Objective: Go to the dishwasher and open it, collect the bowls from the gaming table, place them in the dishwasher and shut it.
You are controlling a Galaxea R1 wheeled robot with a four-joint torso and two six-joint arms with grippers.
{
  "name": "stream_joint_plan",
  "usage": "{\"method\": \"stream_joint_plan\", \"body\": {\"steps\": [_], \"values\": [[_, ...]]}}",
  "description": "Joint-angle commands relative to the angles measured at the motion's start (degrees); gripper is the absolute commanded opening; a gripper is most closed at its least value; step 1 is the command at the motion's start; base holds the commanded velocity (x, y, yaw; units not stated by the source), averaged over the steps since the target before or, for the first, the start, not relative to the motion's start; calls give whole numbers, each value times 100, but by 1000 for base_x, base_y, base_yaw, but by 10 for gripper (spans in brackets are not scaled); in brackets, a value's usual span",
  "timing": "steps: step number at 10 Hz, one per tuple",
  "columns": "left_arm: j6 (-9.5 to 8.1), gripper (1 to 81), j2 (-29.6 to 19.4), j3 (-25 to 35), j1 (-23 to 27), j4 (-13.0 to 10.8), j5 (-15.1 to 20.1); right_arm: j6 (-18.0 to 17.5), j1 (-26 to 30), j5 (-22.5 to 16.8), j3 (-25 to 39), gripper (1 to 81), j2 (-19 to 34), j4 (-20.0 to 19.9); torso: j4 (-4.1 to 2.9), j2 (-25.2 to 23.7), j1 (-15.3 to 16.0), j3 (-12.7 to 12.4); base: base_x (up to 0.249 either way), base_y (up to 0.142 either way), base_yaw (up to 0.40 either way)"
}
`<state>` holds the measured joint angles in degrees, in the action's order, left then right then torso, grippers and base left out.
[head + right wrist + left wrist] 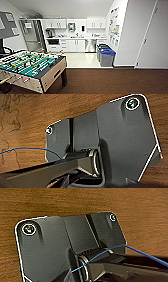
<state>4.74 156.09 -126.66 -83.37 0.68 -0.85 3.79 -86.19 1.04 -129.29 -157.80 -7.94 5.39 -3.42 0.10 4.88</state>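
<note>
No readable writing anywhere. Posters on the right wall (113, 25) and the papers on the dark board (8, 23) at far left are too blurred to read.

Claws: both wrist views look down past the robot's own dark plate onto brown wood-look floor (75, 200). Fingers not visible in either, so can't tell whether either claw is open or closed, or holding anything. A thin blue cable (105, 254) crosses the left wrist hardware; same kind of cable in the right wrist view (25, 149).

Dishwasher (90, 45): silver front, under the counter on the far kitchenette wall, just right of the white lower cupboard doors (76, 45). Door looks shut. It's well apart from the robot, straight ahead and slightly right of centre.

Route and edges:
- Foosball table (32, 66), green field, rods and handles, takes up the near left; its corner juts towards centre.
- Bins with blue and green lids (106, 56) stand against the right wall, near the dishwasher, narrowing the right side of the light kitchenette floor (80, 60).
- Open lane between foosball corner and bins: brown floor near, light floor beyond.
- White wall and door (152, 37) close off the right.
- Stainless-steel refrigerator (33, 35) at back left.
</note>
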Motion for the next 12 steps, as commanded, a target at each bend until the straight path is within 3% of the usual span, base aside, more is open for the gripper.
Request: {"method": "stream_joint_plan", "body": {"steps": [1, 12], "values": [[36, 811, -69, 106, 264, 28, 314, 42, 211, -139, 195, 811, 70, -77, 0, 0, 0, 0, 0, 0, 0], [44, 811, -42, 115, 264, 37, 314, 69, 203, -16, 353, 811, 122, -86, 0, 0, -2, -2, 106, 0, 0]]}}
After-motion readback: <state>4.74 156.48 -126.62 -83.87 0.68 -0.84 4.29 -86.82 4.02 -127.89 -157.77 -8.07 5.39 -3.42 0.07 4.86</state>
